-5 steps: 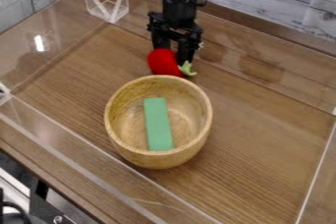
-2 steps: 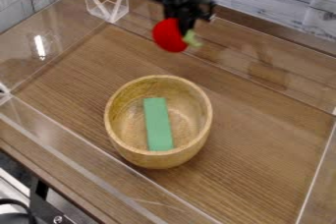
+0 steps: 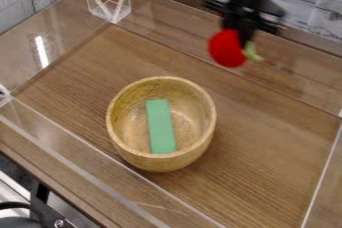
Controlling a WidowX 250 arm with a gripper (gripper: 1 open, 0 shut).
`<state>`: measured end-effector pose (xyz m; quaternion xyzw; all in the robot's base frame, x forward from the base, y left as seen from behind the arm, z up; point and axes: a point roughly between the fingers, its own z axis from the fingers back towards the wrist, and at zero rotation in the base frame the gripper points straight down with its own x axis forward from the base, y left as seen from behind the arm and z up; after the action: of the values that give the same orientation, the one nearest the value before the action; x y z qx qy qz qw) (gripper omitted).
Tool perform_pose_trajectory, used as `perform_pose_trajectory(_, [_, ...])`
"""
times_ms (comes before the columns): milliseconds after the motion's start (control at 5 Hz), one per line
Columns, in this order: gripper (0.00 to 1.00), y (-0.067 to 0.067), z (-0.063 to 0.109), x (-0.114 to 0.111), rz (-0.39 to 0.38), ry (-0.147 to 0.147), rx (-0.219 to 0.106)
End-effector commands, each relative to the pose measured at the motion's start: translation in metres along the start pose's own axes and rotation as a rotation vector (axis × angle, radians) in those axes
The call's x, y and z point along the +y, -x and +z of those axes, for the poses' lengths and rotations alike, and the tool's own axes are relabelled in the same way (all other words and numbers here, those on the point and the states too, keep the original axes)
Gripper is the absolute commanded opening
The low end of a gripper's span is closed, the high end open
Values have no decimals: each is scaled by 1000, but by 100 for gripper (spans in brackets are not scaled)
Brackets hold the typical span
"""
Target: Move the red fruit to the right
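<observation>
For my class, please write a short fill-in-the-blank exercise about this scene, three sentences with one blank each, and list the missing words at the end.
1. The claw is shut on the red ____.
2. The green block lies inside the wooden ____.
3. The red fruit hangs in the air, not touching the ____ table.

Missing words: fruit; bowl; wooden

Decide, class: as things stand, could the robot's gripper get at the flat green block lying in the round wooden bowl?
Probably not yet. The gripper is shut on the small round red fruit, held above the table, so its fingers are occupied. Otherwise the flat green block lies uncovered in the open-topped round wooden bowl.
</observation>
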<state>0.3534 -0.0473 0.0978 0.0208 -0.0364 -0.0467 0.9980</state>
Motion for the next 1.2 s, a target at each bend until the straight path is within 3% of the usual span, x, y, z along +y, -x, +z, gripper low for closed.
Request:
perform_pose_trajectory(0, [0,-11,5,-32,19,4,-42])
perform_pose_trajectory(200, [0,-17,-14,-46,75,20,-26])
perform_pose_trajectory(400, [0,-15,-29,-43,98,22,-25])
perform_pose_trajectory(1000, [0,-9,-36,-30,155,26,-35])
